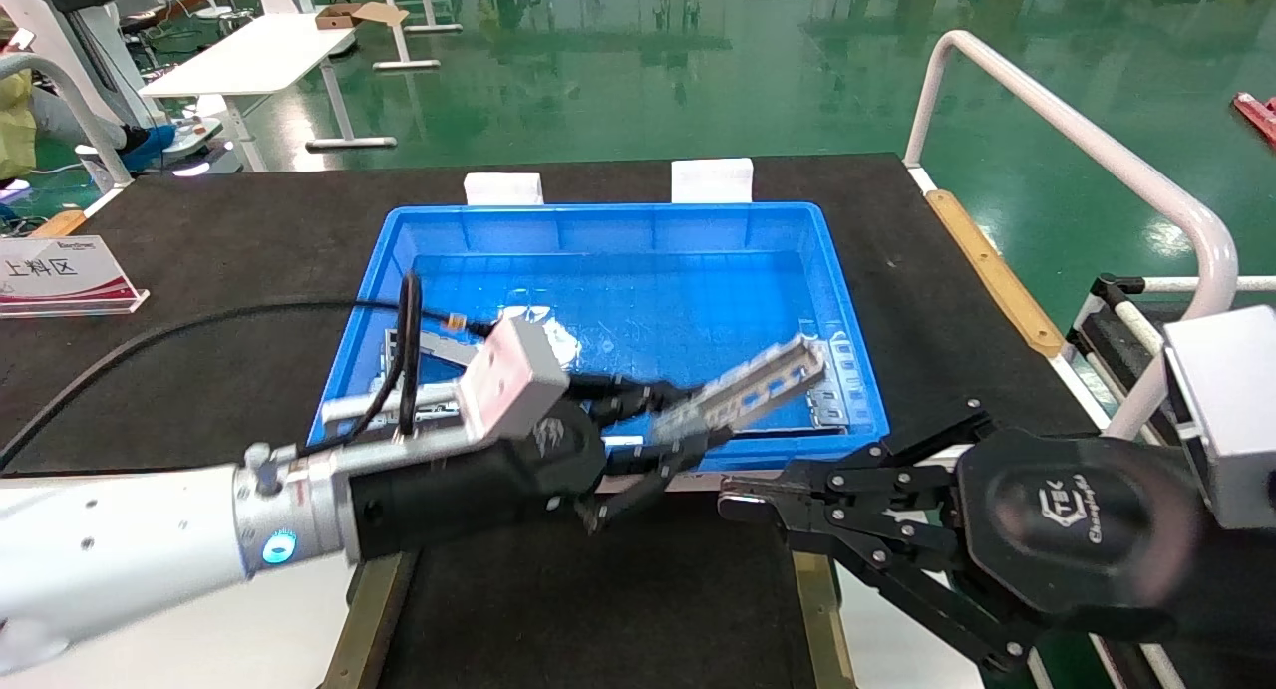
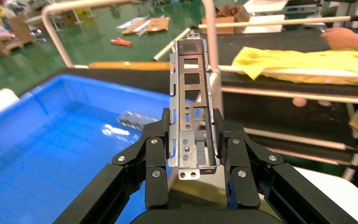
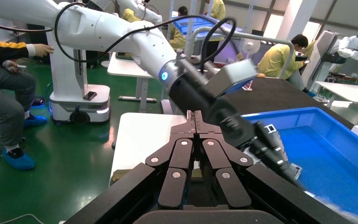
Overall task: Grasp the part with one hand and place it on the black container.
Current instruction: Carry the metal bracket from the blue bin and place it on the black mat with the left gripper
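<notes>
My left gripper (image 1: pixel 666 438) is shut on the part (image 1: pixel 750 382), a narrow silver bracket with small cutouts, held in the air over the near rim of the blue bin (image 1: pixel 618 228). In the left wrist view the part (image 2: pixel 191 93) stands up between the fingers (image 2: pixel 156 140) of the left gripper (image 2: pixel 192 128). The black container (image 1: pixel 598 609), flat with yellowish-brown side strips (image 1: pixel 819 589), lies just in front of the bin, below the gripper. My right gripper (image 1: pixel 743 500) is shut and empty, hovering over the container's right side; it also shows in the right wrist view (image 3: pixel 195 117).
More metal pieces lie in the bin at its right (image 1: pixel 839 390) and left (image 1: pixel 424 355). A sign (image 1: pixel 62 275) stands on the dark table at the left. A white rail (image 1: pixel 1077 121) runs along the right edge. Two white blocks (image 1: pixel 710 178) sit behind the bin.
</notes>
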Controlling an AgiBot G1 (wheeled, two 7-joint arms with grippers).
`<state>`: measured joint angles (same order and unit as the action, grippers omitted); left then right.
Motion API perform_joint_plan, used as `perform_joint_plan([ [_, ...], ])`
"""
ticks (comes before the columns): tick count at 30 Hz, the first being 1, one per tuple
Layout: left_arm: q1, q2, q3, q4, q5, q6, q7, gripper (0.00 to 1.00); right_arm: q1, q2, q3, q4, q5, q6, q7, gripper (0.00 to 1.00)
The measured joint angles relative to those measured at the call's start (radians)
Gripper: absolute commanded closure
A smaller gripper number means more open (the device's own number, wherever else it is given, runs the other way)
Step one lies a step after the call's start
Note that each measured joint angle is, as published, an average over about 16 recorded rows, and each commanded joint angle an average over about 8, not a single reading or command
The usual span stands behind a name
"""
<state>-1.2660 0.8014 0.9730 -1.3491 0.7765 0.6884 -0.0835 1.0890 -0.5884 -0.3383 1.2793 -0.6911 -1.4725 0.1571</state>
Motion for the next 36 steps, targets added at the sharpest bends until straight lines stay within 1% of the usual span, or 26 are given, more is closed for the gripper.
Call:
perform_joint_plan([
  [10, 0.135, -0.043, 0.009, -0.009, -0.042, 0.028, 0.045, 1.0, 0.0, 0.0, 0.0, 0.0, 0.0, 0.0, 0.0, 1.0],
  [15, 0.216, -0.048, 0.022, -0.01, -0.049, 0.007, 0.073, 1.0, 0.0, 0.0, 0.0, 0.0, 0.0, 0.0, 0.0, 1.0],
  [19, 0.281, -0.04, 0.032, -0.01, -0.049, -0.032, 0.095, 1.0, 0.0, 0.0, 0.0, 0.0, 0.0, 0.0, 0.0, 1.0],
  [26, 0.388, 0.001, 0.045, -0.007, -0.045, -0.167, 0.119, 1.0, 0.0, 0.0, -0.001, 0.0, 0.0, 0.0, 0.0, 1.0],
  [36, 0.5, 0.102, 0.07, -0.005, -0.055, -0.464, 0.084, 1.0, 0.0, 0.0, -0.001, 0.0, 0.001, 0.0, 0.0, 1.0],
])
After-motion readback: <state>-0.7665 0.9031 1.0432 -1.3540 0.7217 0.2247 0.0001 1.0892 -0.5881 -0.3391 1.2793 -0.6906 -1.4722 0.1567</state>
